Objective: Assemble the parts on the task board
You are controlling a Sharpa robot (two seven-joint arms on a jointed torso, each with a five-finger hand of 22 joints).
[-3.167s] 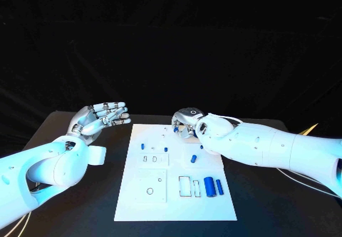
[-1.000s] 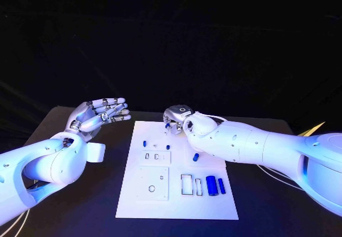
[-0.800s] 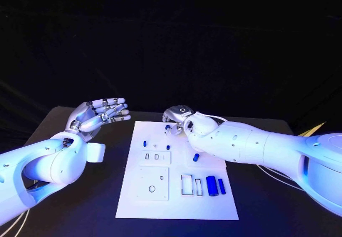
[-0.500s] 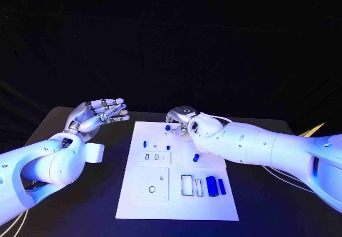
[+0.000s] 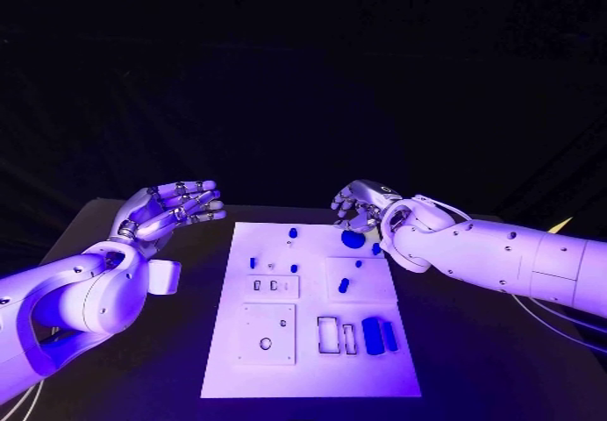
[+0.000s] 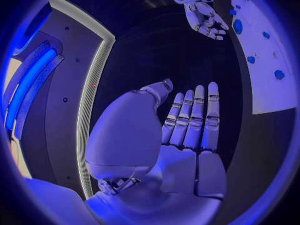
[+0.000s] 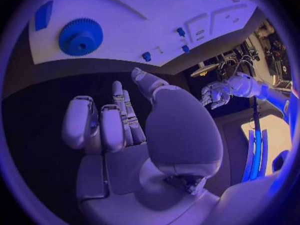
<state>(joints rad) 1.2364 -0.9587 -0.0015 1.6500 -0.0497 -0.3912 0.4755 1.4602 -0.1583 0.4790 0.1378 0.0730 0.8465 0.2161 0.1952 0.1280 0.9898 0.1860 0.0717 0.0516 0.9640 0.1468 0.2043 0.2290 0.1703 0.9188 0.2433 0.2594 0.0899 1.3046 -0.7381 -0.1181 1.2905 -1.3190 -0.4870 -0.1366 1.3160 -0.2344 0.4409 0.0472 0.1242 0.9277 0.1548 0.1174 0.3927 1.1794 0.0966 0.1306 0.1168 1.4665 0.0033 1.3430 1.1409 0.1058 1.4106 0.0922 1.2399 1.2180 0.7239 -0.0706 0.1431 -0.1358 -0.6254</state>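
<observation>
Task board (image 5: 310, 351) flat in the middle of the black table (image 5: 102, 368), small blue parts on it. Blue gear (image 5: 352, 238) near the far right corner of the board, just under the right hand (image 5: 363, 204). Right hand above that corner, fingers a bit bent and apart, nothing in it. Left hand (image 5: 168, 210) up in the air off the board's left side, palm up, fingers close together, holding nothing. Fat blue cylinder (image 5: 374, 335) lying near the board's right edge.

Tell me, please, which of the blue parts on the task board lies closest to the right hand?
The round blue gear, at the board's far right corner just below the right hand. It is toothed and disc-shaped, wider than the small pegs and the cylinders lying at the near end.
</observation>
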